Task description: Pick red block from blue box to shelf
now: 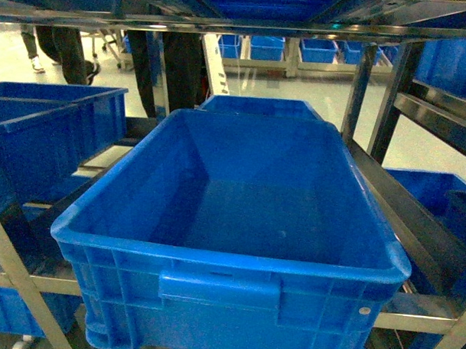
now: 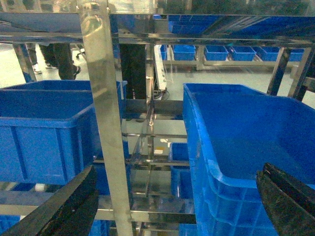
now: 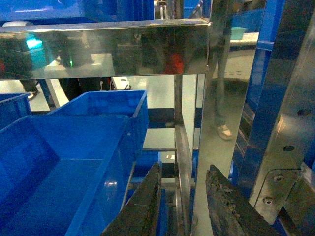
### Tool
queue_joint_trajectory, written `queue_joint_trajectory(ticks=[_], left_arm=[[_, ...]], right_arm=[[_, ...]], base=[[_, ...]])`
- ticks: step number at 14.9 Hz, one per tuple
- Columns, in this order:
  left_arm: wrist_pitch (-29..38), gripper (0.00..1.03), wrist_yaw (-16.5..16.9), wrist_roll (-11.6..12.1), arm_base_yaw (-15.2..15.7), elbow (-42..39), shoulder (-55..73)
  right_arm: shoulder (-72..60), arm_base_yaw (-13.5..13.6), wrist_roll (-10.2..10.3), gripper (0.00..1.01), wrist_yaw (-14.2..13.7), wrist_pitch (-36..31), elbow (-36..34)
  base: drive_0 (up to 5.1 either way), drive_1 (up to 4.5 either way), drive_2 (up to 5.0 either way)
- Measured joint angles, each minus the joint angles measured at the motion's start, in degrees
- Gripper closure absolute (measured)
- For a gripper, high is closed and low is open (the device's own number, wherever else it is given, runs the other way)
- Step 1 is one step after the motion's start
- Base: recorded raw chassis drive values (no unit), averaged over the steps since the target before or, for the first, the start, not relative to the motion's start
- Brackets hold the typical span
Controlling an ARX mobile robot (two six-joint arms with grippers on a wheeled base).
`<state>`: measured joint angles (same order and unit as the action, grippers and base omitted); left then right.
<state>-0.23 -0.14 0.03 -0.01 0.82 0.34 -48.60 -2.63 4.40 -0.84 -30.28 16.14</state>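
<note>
The red block is out of view, and the blue box is right ahead. The shelf [image 1: 223,23] fills every view, with its steel post [image 2: 106,123] and shiny rail [image 3: 108,49] close in front of the wrists. My left gripper [image 2: 178,167] is wide open and empty; its dark fingers [image 2: 64,206] frame the shelf post and a crate's corner. My right gripper [image 3: 184,167] is nearly closed and empty, and a shelf rail runs behind the gap. Neither gripper shows in the head view.
A large blue ribbed crate [image 1: 239,221] sits empty on the shelf right ahead, also seen as the crate [image 2: 246,132] and the crate [image 3: 59,162]. More blue crates [image 1: 50,137] stand on the left and behind. People's legs [image 1: 69,46] show beyond the rack.
</note>
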Motion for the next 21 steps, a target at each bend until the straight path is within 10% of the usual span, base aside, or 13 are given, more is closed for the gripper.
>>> queue_joint_trajectory(ticks=[15,16,18,21], left_arm=[[0.0,0.05,0.0,0.0,0.0,0.0,0.0],[0.0,0.05,0.0,0.0,0.0,0.0,0.0],[0.0,0.05,0.1,0.0,0.0,0.0,0.0],[0.0,0.05,0.1,0.0,0.0,0.0,0.0]], right_arm=[[0.0,0.0,0.0,0.77,0.0,0.0,0.0],[0.1,0.1,-0.2,0.77,-0.9,1.1,0.1],[0.7,3.0,-1.5,0.77,-15.0,11.7,2.1],[0.7,4.6,-1.4,0.77,-18.0,12.7,2.1]], base=[[0.0,0.00,0.0],[0.0,0.00,0.0],[0.0,0.00,0.0],[0.0,0.00,0.0]])
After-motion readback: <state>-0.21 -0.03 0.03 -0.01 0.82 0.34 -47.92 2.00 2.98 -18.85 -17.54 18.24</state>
